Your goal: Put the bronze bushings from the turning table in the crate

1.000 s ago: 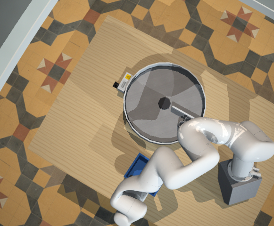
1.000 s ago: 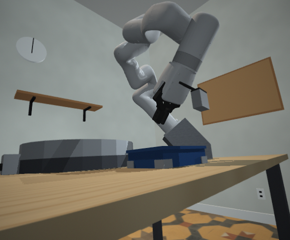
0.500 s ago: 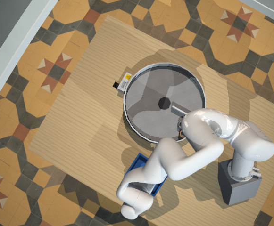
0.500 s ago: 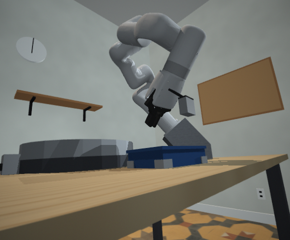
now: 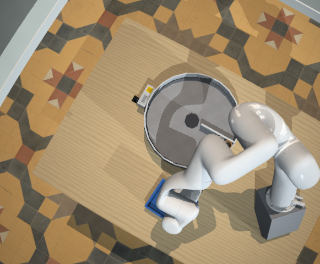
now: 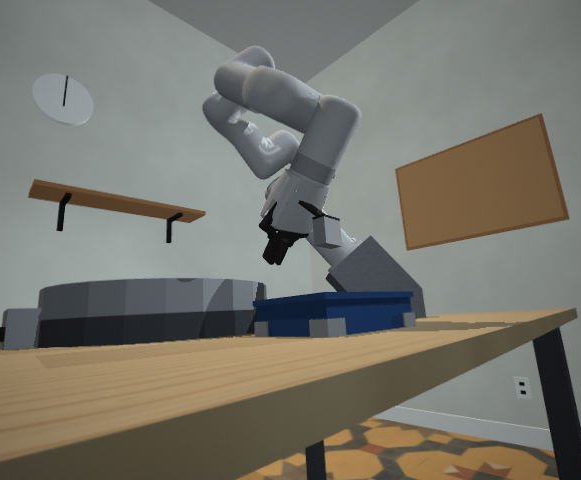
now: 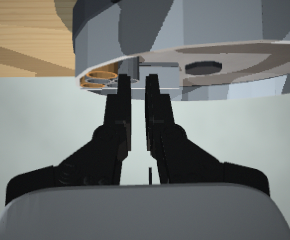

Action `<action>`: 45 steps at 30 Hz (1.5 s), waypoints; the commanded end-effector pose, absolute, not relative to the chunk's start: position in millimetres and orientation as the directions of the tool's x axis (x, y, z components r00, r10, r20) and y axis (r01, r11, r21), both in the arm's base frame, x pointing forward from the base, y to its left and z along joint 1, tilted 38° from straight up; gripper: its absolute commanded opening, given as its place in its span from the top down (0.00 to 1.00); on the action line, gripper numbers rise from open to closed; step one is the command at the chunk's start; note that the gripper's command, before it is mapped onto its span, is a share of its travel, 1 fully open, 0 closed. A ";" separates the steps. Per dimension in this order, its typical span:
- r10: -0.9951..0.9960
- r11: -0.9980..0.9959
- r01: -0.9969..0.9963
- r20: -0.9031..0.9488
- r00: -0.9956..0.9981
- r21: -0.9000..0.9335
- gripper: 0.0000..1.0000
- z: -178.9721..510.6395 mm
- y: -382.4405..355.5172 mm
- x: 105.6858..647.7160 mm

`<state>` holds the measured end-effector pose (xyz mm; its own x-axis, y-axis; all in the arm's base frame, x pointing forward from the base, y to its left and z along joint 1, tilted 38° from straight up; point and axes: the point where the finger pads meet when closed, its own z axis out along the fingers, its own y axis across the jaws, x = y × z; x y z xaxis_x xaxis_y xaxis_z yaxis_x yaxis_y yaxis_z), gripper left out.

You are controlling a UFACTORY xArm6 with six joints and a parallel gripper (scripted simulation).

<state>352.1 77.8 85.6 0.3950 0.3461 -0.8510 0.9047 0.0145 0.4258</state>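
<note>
My gripper is shut, with a narrow empty gap between its fingertips. It hangs tilted, above the height of the crate and the turning table. The turning table is a round grey drum with a raised rim. A bronze bushing lies inside near the rim, beside the guide bar. Another bronze bushing and grey steel bushings are close by in the wrist view, partly hidden by a finger. The blue crate is partly under the arm; most of its inside is hidden.
A straight guide bar crosses the turning table from near its dark hub to the rim. A small box with a yellow label is fixed outside the rim. The arm's grey base block stands at the table's right.
</note>
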 end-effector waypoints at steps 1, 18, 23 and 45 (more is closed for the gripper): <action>0.363 0.021 0.902 -0.844 0.395 0.431 0.90 102.1 43.7 337.5; 0.363 0.021 0.902 -0.844 0.395 0.431 0.90 130.8 -30.7 304.1; 0.363 0.021 0.902 -0.844 0.395 0.431 0.90 130.8 -30.7 304.1; 0.363 0.021 0.902 -0.844 0.395 0.431 0.90 112.6 -42.4 312.8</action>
<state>311.9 -42.7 112.6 0.3933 0.3621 -0.8451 0.9030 0.0204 0.4291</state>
